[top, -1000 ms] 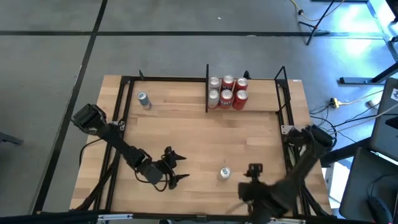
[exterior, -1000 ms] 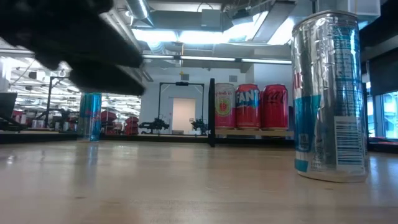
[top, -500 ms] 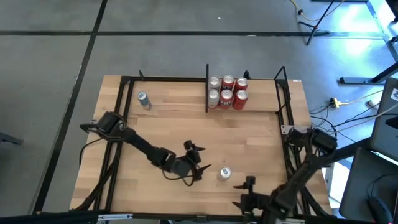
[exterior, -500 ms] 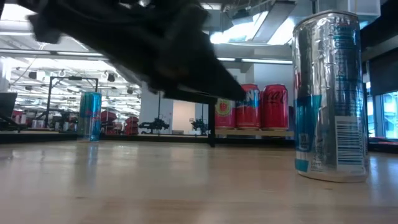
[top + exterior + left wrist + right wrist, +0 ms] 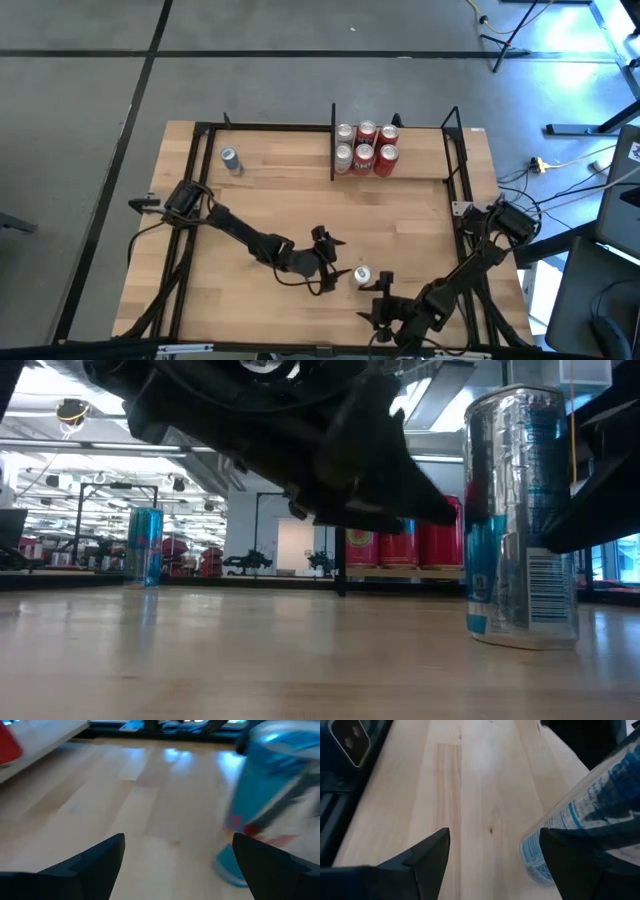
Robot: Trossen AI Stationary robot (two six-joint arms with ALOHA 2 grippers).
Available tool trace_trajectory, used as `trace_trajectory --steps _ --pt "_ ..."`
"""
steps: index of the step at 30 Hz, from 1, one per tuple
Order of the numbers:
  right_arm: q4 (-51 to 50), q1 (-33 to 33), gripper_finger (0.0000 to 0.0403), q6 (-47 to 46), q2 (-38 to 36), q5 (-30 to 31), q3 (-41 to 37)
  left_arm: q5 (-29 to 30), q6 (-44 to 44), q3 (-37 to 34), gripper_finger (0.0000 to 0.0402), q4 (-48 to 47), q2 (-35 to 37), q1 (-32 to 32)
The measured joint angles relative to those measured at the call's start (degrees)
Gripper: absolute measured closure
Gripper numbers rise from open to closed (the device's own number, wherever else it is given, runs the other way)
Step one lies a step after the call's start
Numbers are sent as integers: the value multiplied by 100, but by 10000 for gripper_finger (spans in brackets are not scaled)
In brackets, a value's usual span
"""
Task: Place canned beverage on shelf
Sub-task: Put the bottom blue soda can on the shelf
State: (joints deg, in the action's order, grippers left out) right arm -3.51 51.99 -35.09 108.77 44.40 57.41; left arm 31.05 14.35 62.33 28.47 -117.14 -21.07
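Note:
A silver-and-blue canned beverage point(image 5: 362, 276) stands upright on the wood table near its front edge; it shows large in the low view point(image 5: 520, 520). My left gripper point(image 5: 336, 262) is open just left of the can, which stands off to one side of its finger gap point(image 5: 270, 805). My right gripper point(image 5: 380, 300) is open close to the can's near right side point(image 5: 585, 820). The shelf point(image 5: 420, 162) at the far edge, right of a black divider point(image 5: 332, 140), holds several red and silver cans point(image 5: 365, 148). Neither gripper plainly touches the can.
Another blue-and-silver can point(image 5: 231, 160) stands alone at the far left of the table. Black metal posts and rails point(image 5: 455, 150) frame the table's sides. Bare wood lies between the near can and the shelf.
My left gripper has swept toward the table's right edge, staying open, until its fingers stand beside the can. My right gripper has come down toward the table and tipped its fingers up toward level, ending open at the can's near right side.

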Motion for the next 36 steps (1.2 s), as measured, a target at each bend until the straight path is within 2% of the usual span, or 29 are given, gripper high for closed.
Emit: trace_trajectory --steps 4,13,22,24,28,32,34,36 --pt "-12 0 104 78 0 66 0 -262 45 0 47 94 2 -27" --pt "-406 7 104 -7 -8 108 7 -312 50 0 47 96 2 -230" --pt "-1661 -1 104 -873 -564 106 4 -330 52 0 47 -24 4 -502" --pt "-1725 13 104 -953 -709 53 0 -115 50 0 47 -334 36 -567" --pt "-1243 55 104 -698 -844 -464 0 796 48 0 47 -999 145 -622" --pt "-490 53 104 -202 -743 -795 1 1676 46 0 47 -1009 160 -563" --pt "-235 51 104 44 -651 -731 2 1824 44 0 47 -905 160 -464" --pt "-126 5 104 222 -541 -569 2 1728 47 0 47 -767 160 -333"
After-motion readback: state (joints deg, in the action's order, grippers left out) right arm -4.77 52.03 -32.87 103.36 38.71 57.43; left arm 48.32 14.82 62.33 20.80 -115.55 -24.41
